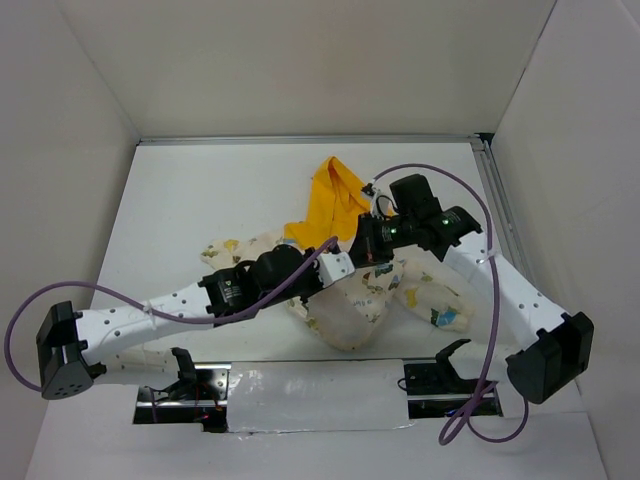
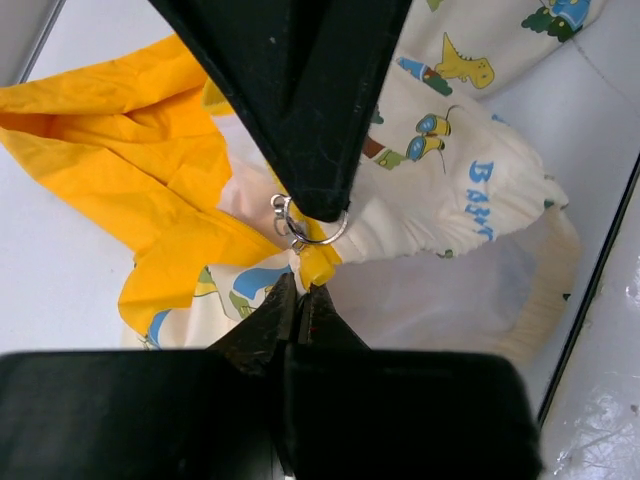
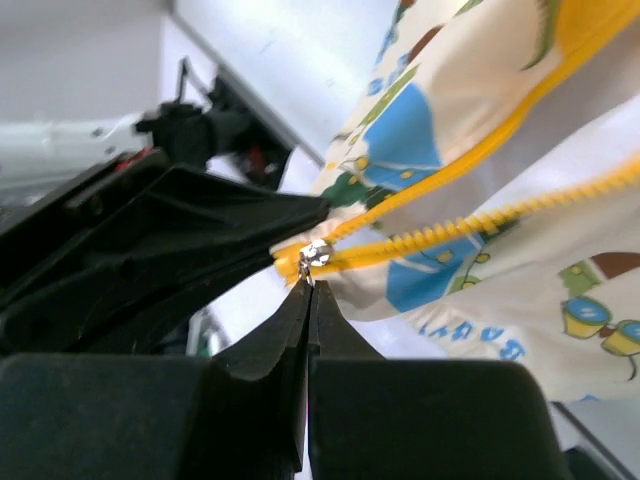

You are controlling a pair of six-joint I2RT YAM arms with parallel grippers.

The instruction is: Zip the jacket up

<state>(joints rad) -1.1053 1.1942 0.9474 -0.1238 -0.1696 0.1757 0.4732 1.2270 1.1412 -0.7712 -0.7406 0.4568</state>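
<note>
The jacket (image 1: 350, 305) lies crumpled in mid-table, cream with cartoon prints, its yellow hood (image 1: 335, 192) towards the back. Both grippers meet over its front. My left gripper (image 1: 338, 266) (image 2: 300, 292) is shut on the yellow bottom end of the zipper (image 2: 316, 264). Facing it, my right gripper (image 1: 366, 246) (image 3: 308, 284) is shut on the small metal zipper pull (image 3: 316, 253) (image 2: 296, 220). The yellow zipper teeth (image 3: 480, 222) run away to the right in the right wrist view, with the two sides apart. The jacket's printed cuff (image 2: 470, 190) lies beside the grippers.
White walls enclose the table on three sides. A metal rail (image 1: 497, 215) runs along the right edge. Purple cables (image 1: 100, 292) loop off both arms. A shiny strip (image 1: 310, 385) borders the near edge between the arm bases.
</note>
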